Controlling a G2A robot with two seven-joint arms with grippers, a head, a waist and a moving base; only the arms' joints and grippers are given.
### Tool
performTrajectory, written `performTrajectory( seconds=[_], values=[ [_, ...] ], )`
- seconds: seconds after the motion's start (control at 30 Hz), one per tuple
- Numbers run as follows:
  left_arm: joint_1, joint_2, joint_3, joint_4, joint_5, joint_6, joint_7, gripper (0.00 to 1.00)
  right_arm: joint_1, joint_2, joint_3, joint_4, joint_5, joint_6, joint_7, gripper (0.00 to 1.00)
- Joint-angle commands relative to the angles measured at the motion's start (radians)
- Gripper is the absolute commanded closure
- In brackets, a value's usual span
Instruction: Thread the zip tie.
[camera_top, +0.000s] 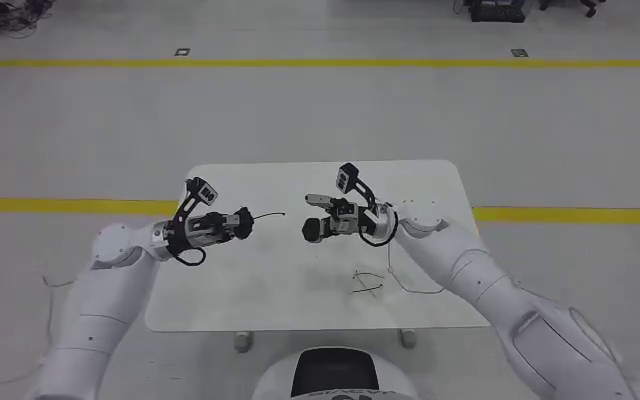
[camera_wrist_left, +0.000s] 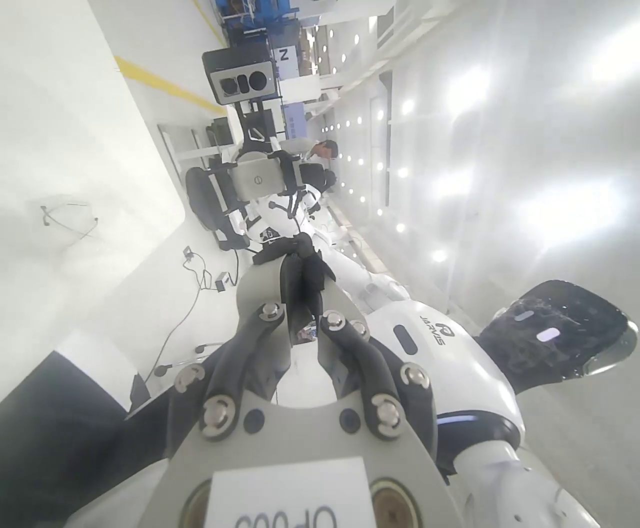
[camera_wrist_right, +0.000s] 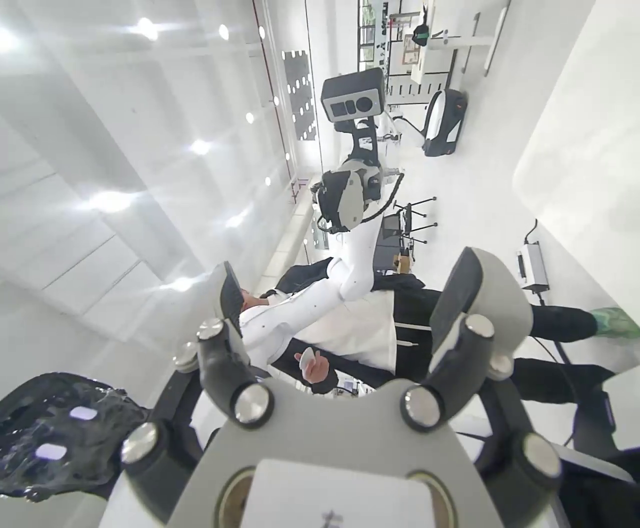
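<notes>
Left gripper (camera_top: 247, 221) is over the left-centre of the white table (camera_top: 300, 300), jaws clamped on a black zip tie (camera_top: 268, 215). The tie sticks out past the fingertips and points right, toward the middle of the frame, angled slightly up-frame. Its free end touches nothing.

In my left wrist view the left gripper (camera_wrist_left: 302, 270) has both fingers (camera_wrist_left: 292, 285) pressed together with no gap at the tips. I can't pick the tie out between the pads from that angle.

Right gripper (camera_top: 310, 215) is just right of frame centre, facing the left one. Its jaws are spread wide and hold nothing. The tie's tip is near it but apart, with a clear gap between them.

My right wrist view agrees: the right gripper (camera_wrist_right: 345, 295) is wide apart, with fingers (camera_wrist_right: 457, 295) on either side of an open span.

A small bundle of loose zip ties (camera_top: 367, 282) lies on the table in the lower right of the frame, well apart from both grippers. It also appears in the left wrist view (camera_wrist_left: 70, 220), flat on the tabletop (camera_wrist_left: 75, 125). A thin dark strand (camera_top: 410, 287) lies just beside the bundle, toward the right edge of the table.

Each gripper base carries a white printed label (camera_wrist_left: 290, 495) (camera_wrist_right: 340, 495), cut off at the frame edge.

The floor has two yellow lines (camera_top: 300, 63), one across the top of the frame and one meeting the table's sides, nearer than its far edge.
</notes>
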Motion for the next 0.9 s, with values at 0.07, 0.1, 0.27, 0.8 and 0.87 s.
performTrajectory(
  seconds=[0.07, 0.1, 0.27, 0.8, 0.87],
  values=[
    [0.006, -0.002, 0.008, -0.011, -0.007, 0.006, 0.019, 1.00, -0.008, 0.000, 0.001, -0.013, -0.010, 0.006, -0.014, 0.00],
    [0.011, -0.003, 0.013, -0.017, -0.014, 0.010, 0.022, 1.00, -0.013, 0.000, 0.003, -0.022, -0.018, 0.013, -0.019, 0.00],
    [0.025, -0.007, 0.035, -0.032, -0.053, 0.004, 0.007, 1.00, -0.038, -0.010, 0.016, -0.049, 0.009, 0.040, -0.037, 0.00],
    [0.044, -0.005, 0.036, -0.042, -0.068, -0.002, 0.035, 1.00, -0.091, -0.006, 0.099, -0.097, 0.050, 0.049, -0.058, 0.40],
    [0.046, -0.005, 0.037, -0.041, -0.085, -0.002, 0.025, 1.00, -0.098, -0.007, 0.110, -0.099, 0.062, 0.061, -0.047, 0.52]
  ],
)
